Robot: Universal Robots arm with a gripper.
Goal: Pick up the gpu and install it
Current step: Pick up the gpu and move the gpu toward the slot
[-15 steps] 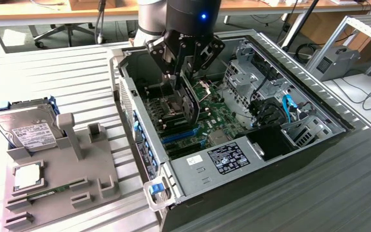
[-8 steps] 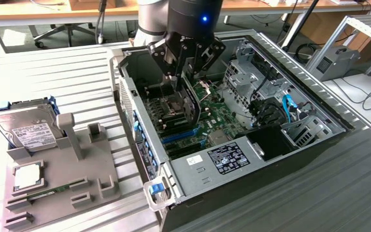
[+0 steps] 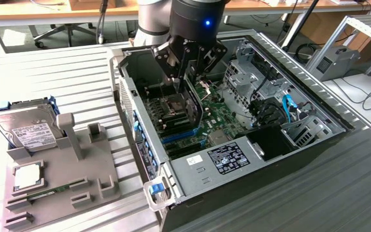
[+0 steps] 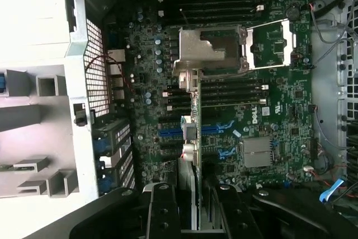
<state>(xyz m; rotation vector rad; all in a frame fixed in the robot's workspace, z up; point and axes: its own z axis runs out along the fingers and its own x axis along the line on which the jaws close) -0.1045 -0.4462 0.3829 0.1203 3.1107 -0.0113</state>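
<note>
While the pincer clamps it, the gpu stands upright, black-faced.

Between the black gripper fingers, the thin green gpu card shows a silver metal bracket; beyond them the dark green motherboard carries bright blue slots.

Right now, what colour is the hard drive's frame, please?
Blue; the frame shows best in the exterior view.
</note>
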